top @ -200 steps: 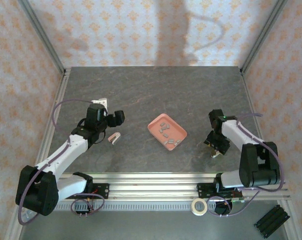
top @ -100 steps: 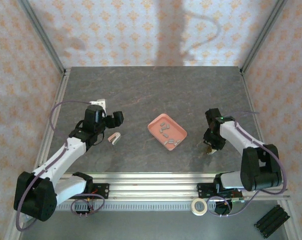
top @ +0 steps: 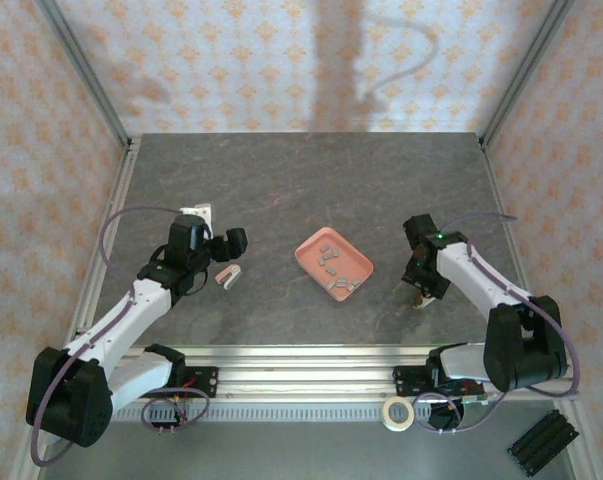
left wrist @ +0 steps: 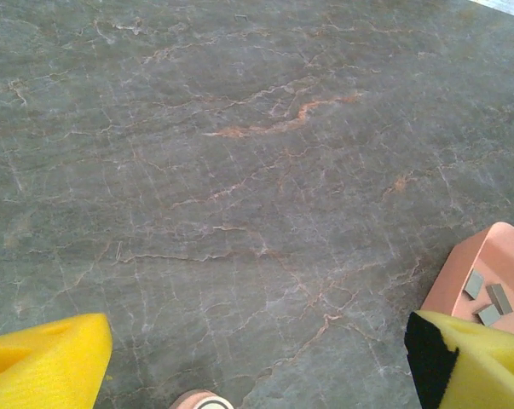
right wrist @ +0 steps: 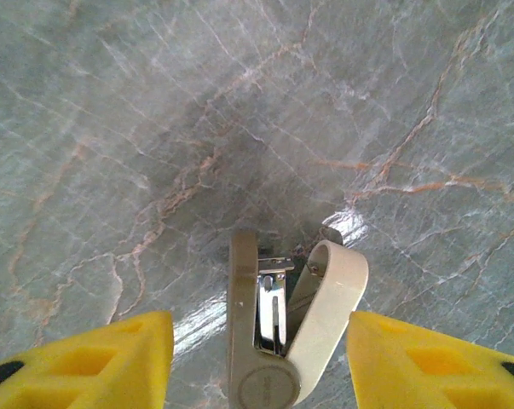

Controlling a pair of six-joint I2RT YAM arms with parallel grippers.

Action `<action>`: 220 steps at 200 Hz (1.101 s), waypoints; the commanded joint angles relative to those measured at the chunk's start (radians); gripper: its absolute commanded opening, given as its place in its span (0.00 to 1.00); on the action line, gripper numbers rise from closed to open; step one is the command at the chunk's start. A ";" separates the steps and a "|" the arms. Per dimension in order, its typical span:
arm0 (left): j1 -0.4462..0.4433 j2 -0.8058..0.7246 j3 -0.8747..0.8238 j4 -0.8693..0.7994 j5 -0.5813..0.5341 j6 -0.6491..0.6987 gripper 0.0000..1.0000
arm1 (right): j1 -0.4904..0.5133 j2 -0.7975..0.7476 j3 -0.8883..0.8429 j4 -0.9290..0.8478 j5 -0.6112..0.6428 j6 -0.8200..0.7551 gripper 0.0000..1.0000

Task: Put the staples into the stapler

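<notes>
My left gripper (left wrist: 258, 345) hangs over the table (left wrist: 239, 153) with its yellow fingers (left wrist: 43, 362) spread wide and nothing between them. At the bottom edge of that wrist view, the rounded tip of a small pink-and-white piece (left wrist: 201, 399) peeks in. From above, it lies on the table just beside this gripper, toward the near edge. It is too small for me to tell what it is.

The pink tray (top: 301, 252) sits in the middle of the table, between my two arms. The staples (top: 331, 262) lie loose in it as several grey blocks.

My right gripper (right wrist: 258, 341) is well to the right of the tray, pointing down at the stapler (right wrist: 274, 324). The stapler lies on the table and is swung open. A taupe arm and a cream arm meet at a round hinge close to my wrist, and they splay into a narrow V with the silvery channel showing between them.

My fingers (right wrist: 95, 358) stand apart, one on each side of the stapler, pinching nothing. The one by the taupe arm is clear of it. The one by the cream arm comes very close, and I cannot tell whether it touches.
</notes>
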 commanded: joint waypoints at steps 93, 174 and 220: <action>-0.005 -0.052 -0.025 -0.002 0.028 -0.015 0.90 | -0.006 0.116 -0.033 0.129 -0.066 -0.033 0.33; -0.004 -0.039 -0.032 0.017 0.076 -0.022 0.90 | -0.004 0.101 -0.031 0.069 -0.022 -0.002 0.55; -0.004 -0.036 -0.033 0.018 0.073 -0.016 0.90 | -0.009 -0.008 -0.001 -0.010 0.016 0.015 0.60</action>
